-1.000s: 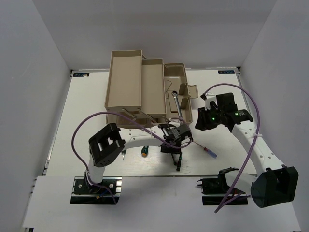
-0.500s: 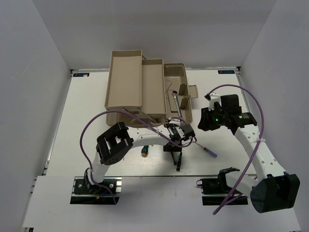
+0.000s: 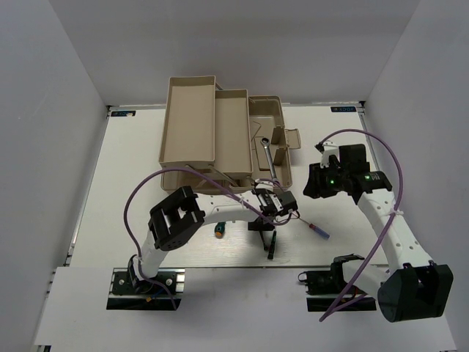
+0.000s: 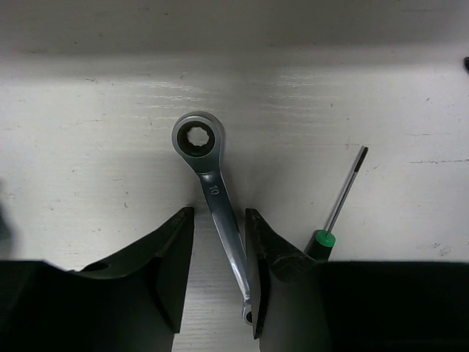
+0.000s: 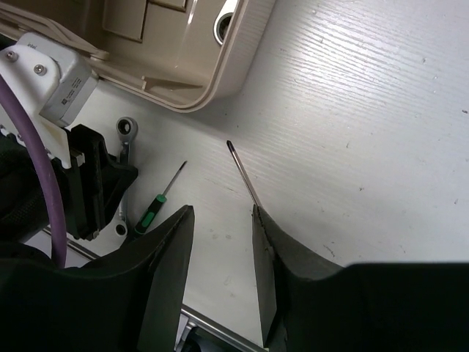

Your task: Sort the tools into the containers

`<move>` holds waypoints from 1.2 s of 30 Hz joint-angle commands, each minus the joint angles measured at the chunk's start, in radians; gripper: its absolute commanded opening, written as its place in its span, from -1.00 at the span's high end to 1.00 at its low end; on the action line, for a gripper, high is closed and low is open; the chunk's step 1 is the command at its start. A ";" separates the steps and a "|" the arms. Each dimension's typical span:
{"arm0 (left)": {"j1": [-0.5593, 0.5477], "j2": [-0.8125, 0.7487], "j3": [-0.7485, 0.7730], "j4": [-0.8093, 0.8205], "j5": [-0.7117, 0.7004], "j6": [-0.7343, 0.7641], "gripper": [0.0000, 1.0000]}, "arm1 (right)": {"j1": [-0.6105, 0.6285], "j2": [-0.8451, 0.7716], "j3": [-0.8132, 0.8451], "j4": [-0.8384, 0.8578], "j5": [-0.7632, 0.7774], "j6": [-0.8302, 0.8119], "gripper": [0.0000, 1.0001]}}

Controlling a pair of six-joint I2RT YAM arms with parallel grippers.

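1. Wrench (image 4: 214,192) lies flat on the table (image 4: 80,147). Its handle runs between the left fingers (image 4: 157,271), which stand partly open astride it with a gap on one side.
2. Green-handled screwdriver (image 4: 322,239) lies just beside it.
3. Right fingers (image 5: 165,271) hang partly open, holding nothing, over the shaft of a thin screwdriver (image 5: 242,172).
4. Second wrench (image 3: 265,155) lies in the beige tub (image 3: 267,110).
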 commanded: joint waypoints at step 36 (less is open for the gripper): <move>-0.054 -0.237 -0.099 0.041 0.013 0.293 1.00 | -0.095 -0.017 -0.025 -0.035 0.010 -0.040 -0.03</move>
